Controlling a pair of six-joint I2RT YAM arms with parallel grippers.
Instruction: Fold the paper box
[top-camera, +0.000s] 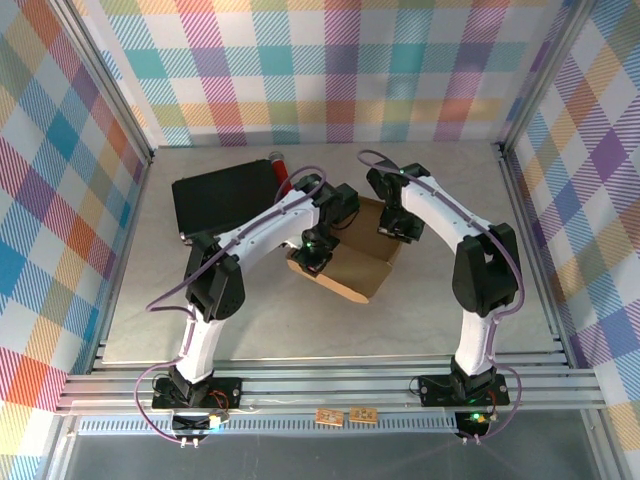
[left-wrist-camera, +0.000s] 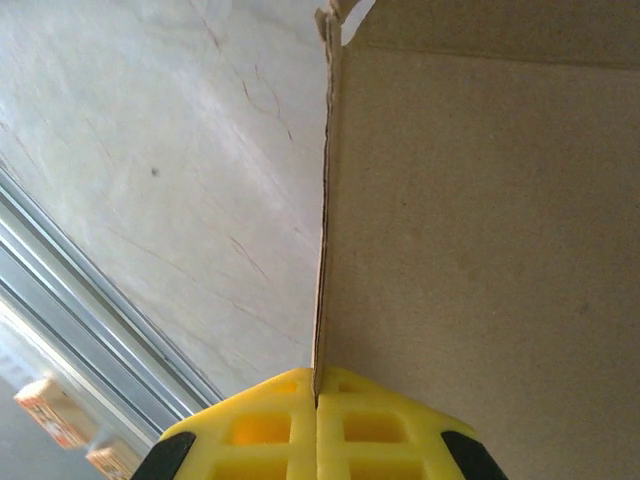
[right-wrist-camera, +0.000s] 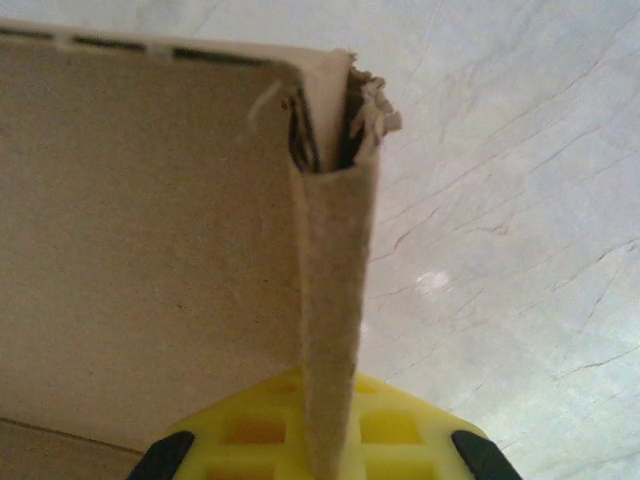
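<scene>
No legible text anywhere, paper box (top-camera: 357, 265) faces blank, small orange tags (top-camera: 343, 416) too tiny to read

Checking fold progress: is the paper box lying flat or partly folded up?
Partly folded: the paper box has walls standing around an open top; the left gripper and right gripper each pinch a wall edge.

Black case (top-camera: 220, 198), red cylinder (top-camera: 281, 165); 2 tan blocks (top-camera: 327, 416) near front rail (top-camera: 330, 390).
</scene>
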